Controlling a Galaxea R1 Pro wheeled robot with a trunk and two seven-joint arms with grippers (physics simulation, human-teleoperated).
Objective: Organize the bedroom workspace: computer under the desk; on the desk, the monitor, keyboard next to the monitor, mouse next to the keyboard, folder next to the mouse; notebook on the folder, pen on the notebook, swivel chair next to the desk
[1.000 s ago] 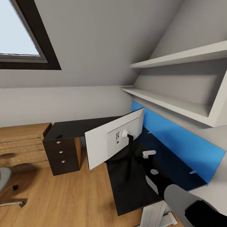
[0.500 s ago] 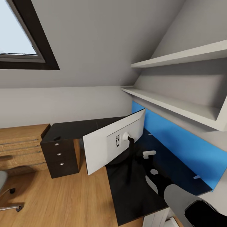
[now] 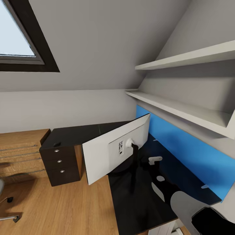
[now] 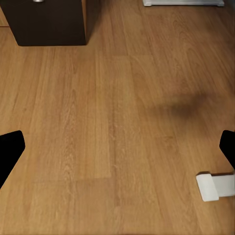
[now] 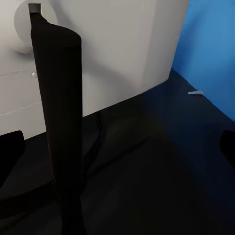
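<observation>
The monitor point(image 3: 114, 153) stands on the black desk point(image 3: 81, 133) with its white back toward me, on a thin black stand point(image 3: 133, 163). From the right wrist view I look at that stand point(image 5: 58, 122) and the white back point(image 5: 117, 49) from close up. My right gripper point(image 5: 120, 147) is open above the desk top point(image 5: 166, 171), just short of the stand, with nothing held. My left gripper point(image 4: 117, 152) hangs open over the wood floor point(image 4: 112, 112). A castor leg of the swivel chair point(image 3: 6, 209) shows at the far left edge.
A black drawer unit point(image 3: 60, 163) with silver knobs carries the desk's left end, and a small dark lump point(image 3: 57, 144) lies above it. A wooden dresser point(image 3: 19, 150) stands further left. White shelves point(image 3: 182, 111) and a blue panel point(image 3: 186, 147) line the right wall. My right forearm point(image 3: 192, 209) crosses the lower right corner.
The whole head picture has spread slightly outward, so the camera has moved. The chair now sits further toward the left edge. Monitor and desk keep their places.
</observation>
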